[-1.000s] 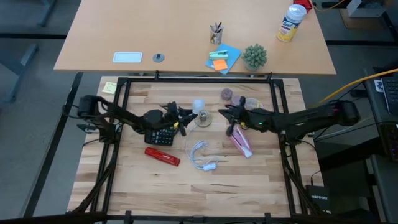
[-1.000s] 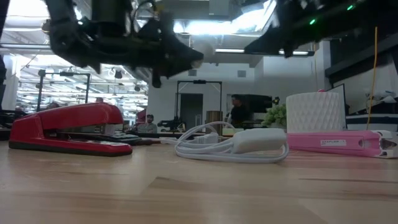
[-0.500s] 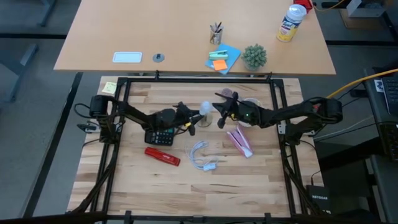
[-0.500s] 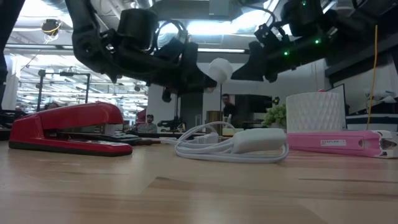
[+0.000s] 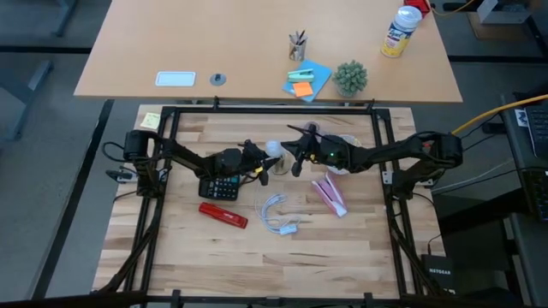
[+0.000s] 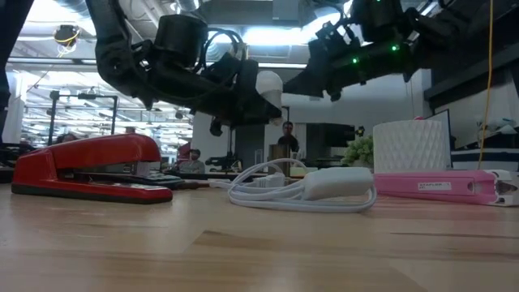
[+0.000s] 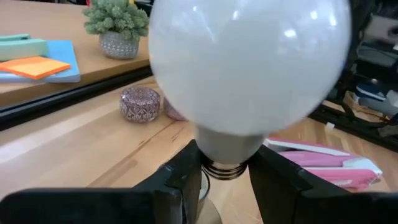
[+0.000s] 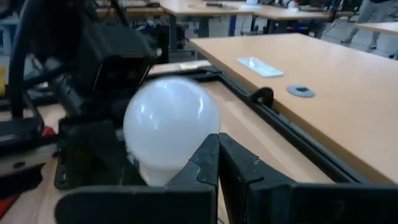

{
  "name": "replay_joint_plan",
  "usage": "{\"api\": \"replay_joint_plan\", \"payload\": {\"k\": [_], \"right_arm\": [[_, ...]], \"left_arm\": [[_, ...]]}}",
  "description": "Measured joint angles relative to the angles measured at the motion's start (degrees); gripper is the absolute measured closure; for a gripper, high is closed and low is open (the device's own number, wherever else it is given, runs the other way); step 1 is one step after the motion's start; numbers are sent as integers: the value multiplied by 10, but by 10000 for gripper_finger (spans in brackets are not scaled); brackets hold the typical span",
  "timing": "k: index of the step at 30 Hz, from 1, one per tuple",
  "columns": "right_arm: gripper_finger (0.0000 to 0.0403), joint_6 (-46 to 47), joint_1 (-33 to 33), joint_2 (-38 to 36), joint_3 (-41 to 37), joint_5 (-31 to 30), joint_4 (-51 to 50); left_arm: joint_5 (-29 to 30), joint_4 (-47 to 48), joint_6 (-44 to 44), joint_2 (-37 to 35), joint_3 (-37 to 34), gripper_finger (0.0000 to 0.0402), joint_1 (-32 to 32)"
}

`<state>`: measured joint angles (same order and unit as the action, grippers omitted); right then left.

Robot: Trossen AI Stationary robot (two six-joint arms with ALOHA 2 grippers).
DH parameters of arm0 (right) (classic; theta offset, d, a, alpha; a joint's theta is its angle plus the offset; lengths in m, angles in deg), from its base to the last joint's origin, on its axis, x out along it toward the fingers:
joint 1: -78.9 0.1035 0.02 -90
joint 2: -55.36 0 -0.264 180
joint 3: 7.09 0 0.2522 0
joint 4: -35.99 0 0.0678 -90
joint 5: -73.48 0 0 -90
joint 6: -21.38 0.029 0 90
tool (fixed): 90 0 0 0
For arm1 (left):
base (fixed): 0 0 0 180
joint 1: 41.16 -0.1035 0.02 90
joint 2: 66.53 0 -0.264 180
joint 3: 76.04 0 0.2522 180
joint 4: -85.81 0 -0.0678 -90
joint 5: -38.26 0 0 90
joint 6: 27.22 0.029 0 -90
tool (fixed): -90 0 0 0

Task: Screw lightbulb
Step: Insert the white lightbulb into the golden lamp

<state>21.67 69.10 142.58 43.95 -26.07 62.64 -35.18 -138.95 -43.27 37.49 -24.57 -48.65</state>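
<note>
The right gripper (image 5: 294, 159) has moved in toward the lightbulb (image 5: 273, 149), its fingers pressed together, tips just beside the globe. The left gripper (image 5: 264, 162) clamps the lightbulb's metal screw end, holding it aloft above the lamp base.

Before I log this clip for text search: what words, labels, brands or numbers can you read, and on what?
Nothing reads clearly.
Pink tube: a small printed label, too blurred to read.
Spray can: label colours only, no legible words.
Calculator: keys too small to read.
Lightbulb: no marking visible.
</note>
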Motion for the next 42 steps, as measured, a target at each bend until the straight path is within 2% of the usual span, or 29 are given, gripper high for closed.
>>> {"api": "replay_joint_plan", "payload": {"k": [6, 14, 21, 30, 42], "right_arm": [[395, -8, 1, -3, 2, -50, -34], [395, -12, 1, -3, 2, -60, -35], [395, -38, 1, -3, 2, -106, -25], [395, -53, 1, -3, 2, -79, 19], [395, -53, 0, -3, 2, -43, 34]], "left_arm": [[4, 5, -1, 0, 2, 289, -6], [3, 14, 16, 0, 2, 289, -9], [1, 31, 15, 0, 3, 289, -9], [1, 61, 30, 14, 31, 289, -9], [4, 81, 30, 24, 32, 289, -17]]}}
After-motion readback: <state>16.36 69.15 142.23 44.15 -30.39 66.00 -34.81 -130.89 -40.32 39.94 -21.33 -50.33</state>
